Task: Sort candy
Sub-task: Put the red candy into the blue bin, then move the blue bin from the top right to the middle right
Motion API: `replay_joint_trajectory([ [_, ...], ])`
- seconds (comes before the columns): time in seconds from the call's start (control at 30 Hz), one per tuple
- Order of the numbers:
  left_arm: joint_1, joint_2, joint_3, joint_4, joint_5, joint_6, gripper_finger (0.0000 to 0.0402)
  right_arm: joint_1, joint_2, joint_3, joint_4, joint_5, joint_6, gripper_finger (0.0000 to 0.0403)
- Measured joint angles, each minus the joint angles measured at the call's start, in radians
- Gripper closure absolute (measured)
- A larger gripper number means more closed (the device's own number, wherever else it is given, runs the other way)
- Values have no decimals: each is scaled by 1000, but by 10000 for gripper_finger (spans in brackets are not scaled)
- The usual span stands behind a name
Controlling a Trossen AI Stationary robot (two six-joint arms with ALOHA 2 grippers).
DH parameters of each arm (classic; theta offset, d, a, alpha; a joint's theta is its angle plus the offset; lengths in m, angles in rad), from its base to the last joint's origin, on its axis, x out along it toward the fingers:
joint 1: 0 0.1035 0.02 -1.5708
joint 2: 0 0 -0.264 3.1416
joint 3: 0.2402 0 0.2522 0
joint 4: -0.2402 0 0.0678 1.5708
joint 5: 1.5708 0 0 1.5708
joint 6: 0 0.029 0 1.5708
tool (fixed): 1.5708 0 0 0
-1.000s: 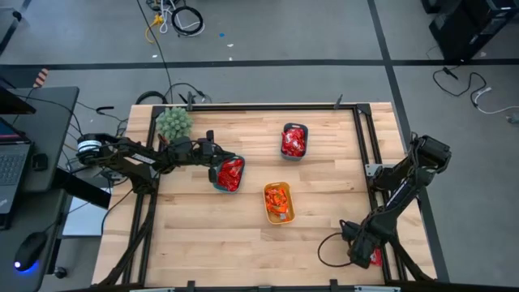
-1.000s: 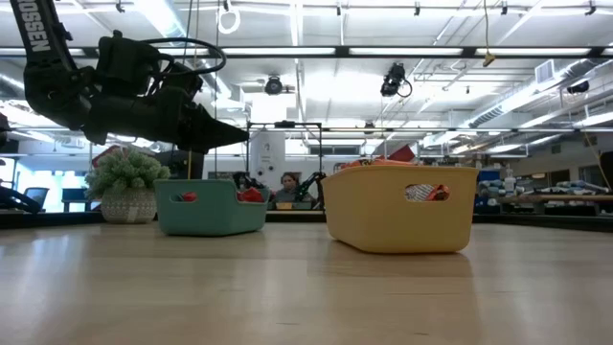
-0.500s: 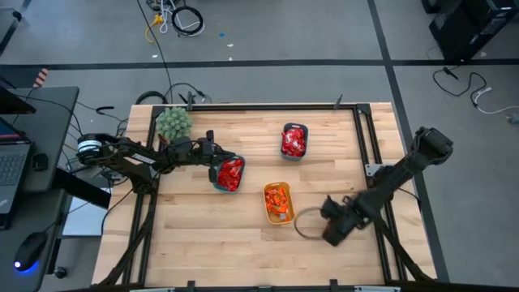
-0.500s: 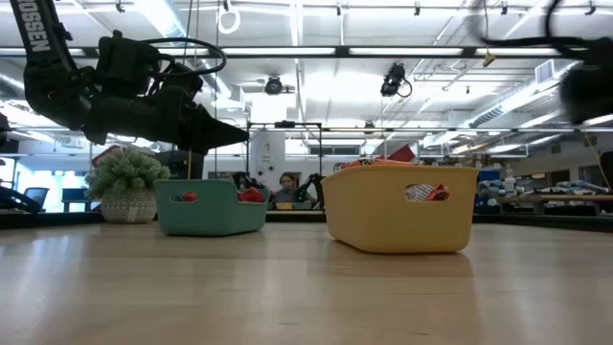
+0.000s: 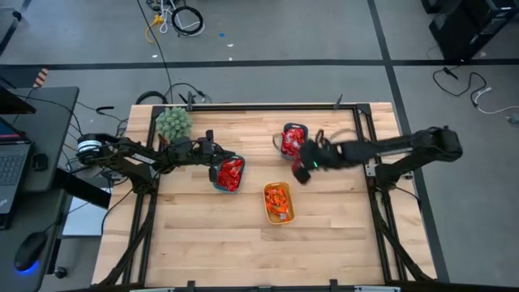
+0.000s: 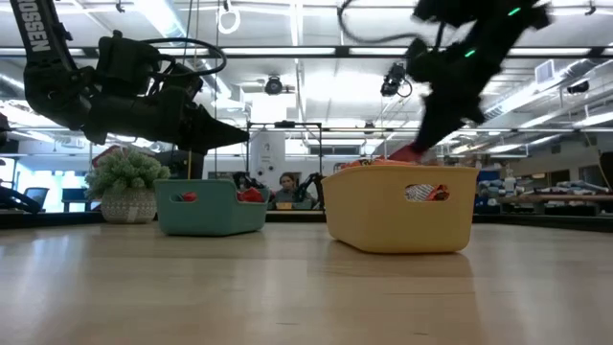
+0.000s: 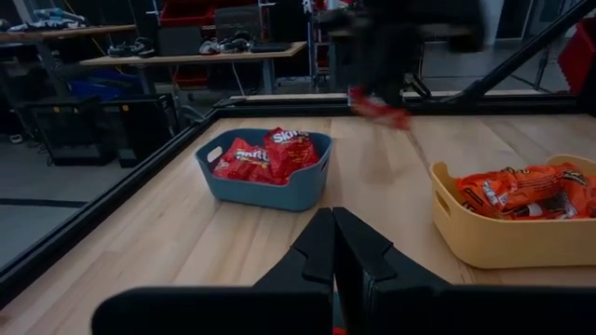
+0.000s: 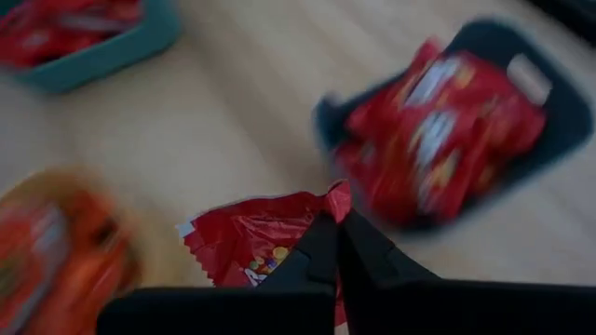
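red candy (image 8: pixel 256 244) | pinched in right jaws, seemingly beside blue tray (image 5: pixel 285 152) edge | left closed, empty

high: overhead, straight down | low: table-level – both share yellow tray (image 5: pixel 278 203) | wrists: forward

- Bare wood lies open across the near half of the table (image 5: pixel 243 251), below the yellow tray (image 5: pixel 278 203).
- The right gripper (image 5: pixel 306 169), shut on a red candy packet (image 8: pixel 256 237), blocks the gap between the blue tray (image 5: pixel 293 141) and the yellow tray.
- The left gripper (image 5: pixel 217 173) hangs over the teal tray (image 5: pixel 228 174); a fuzzy plant (image 5: pixel 173 122) fills the corner behind it.
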Motion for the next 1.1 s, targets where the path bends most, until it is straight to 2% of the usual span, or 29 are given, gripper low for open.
replay_joint_trajectory([
  [0.17, 0, 0, 0, 0, -14, 0, 400, -225, 105, 56, 101, -65, -203, 403],
  [0.3, 0, 0, 0, -1, -14, 0, 400, -341, 195, 118, 99, -90, -307, 403],
  [0.53, 0, 0, 0, -1, -14, 0, 400, -427, 345, 181, 87, -121, -394, 402],
  [0.67, 0, 0, 0, -2, -13, 0, 400, -446, 392, 197, 79, -122, -407, 386],
  [0.83, 0, 0, 0, -2, -13, -6, 400, -445, 381, 239, -3, -106, -445, 328],
  [1.1, 0, 0, 0, -2, -13, -12, 400, -441, 343, 384, -178, -92, -446, 187],
])
